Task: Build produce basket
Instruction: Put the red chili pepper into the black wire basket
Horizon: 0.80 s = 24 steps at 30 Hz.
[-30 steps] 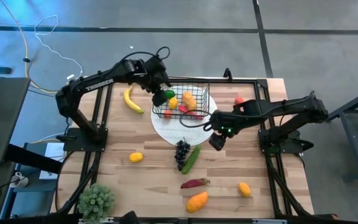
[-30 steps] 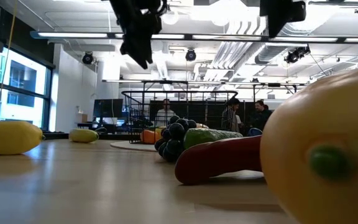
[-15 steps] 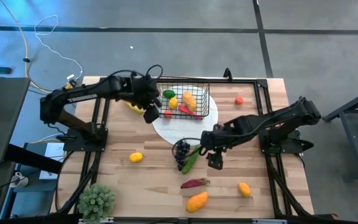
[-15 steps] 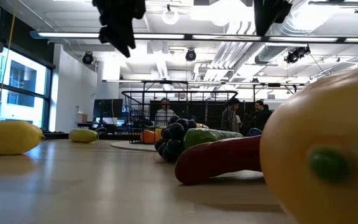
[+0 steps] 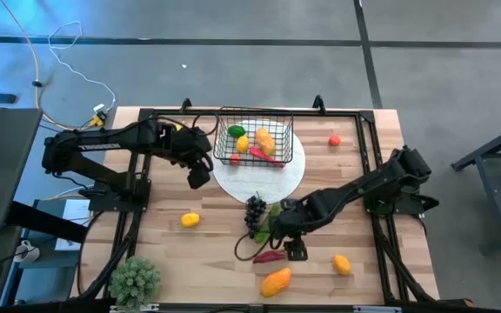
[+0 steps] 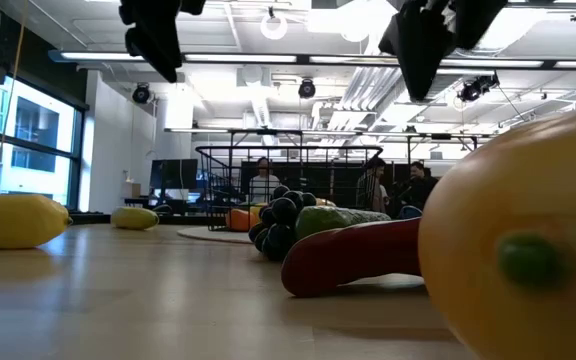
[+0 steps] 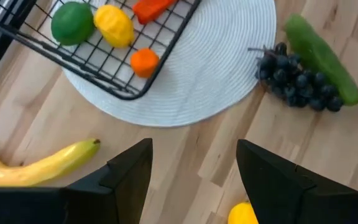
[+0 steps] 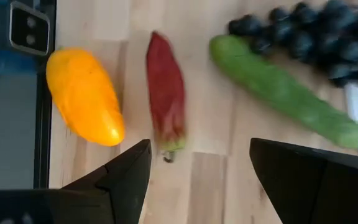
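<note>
The black wire basket [image 5: 253,139] stands on the round white plate [image 5: 296,165]. It holds a lime [image 7: 72,22], a lemon [image 7: 117,25], a tomato [image 7: 145,61], a mango [image 5: 266,139] and a red chilli [image 5: 266,155]. My left gripper [image 5: 197,176] is open and empty above the wood, left of the plate, near the banana [image 7: 42,165]. My right gripper [image 5: 292,248] is open and empty above a second red chilli [image 8: 165,93]. This chilli lies between a second mango [image 8: 84,96] and the cucumber [image 8: 284,90]. The grapes [image 5: 255,211] lie beside the cucumber.
One loose lemon [image 5: 190,220] lies at the near left and another [image 5: 342,263] at the near right. A tomato [image 5: 334,139] lies at the far right. A potted plant [image 5: 135,280] stands at the near left corner. Black frame rails run along both sides of the table.
My left gripper has gone from over the basket toward the table's left and near edges, empty. My right gripper has gone from beside the plate's right side toward the near edge, to a place over the loose red chilli. The produce has kept still.
</note>
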Each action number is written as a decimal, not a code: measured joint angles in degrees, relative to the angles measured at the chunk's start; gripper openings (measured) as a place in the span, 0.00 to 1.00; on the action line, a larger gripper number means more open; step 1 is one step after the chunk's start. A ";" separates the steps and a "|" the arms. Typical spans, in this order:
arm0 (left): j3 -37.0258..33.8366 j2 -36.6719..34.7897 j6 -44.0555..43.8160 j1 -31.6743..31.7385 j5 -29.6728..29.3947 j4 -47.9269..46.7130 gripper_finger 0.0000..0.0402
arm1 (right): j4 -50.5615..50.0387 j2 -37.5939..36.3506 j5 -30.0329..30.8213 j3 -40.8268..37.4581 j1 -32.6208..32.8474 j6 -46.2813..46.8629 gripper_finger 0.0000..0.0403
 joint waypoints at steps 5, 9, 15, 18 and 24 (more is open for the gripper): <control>0.00 -0.22 0.03 -0.71 -0.51 -1.59 0.55 | 3.00 3.64 -1.62 0.00 1.70 -1.24 0.63; 0.00 -0.20 0.72 -0.93 -0.81 -2.88 0.55 | 6.06 6.56 -1.62 0.00 2.90 -1.46 0.63; 0.00 -0.20 0.04 -0.97 -0.81 -3.96 0.55 | 9.30 9.99 -1.62 0.02 3.89 -1.46 0.63; 0.00 -0.20 0.02 -0.96 -0.81 -4.68 0.55 | 9.78 11.43 -1.55 0.07 4.20 -1.46 0.63; 0.00 -0.20 0.00 -0.95 -0.81 -5.34 0.55 | 9.76 15.08 -1.09 0.07 4.20 -0.97 0.63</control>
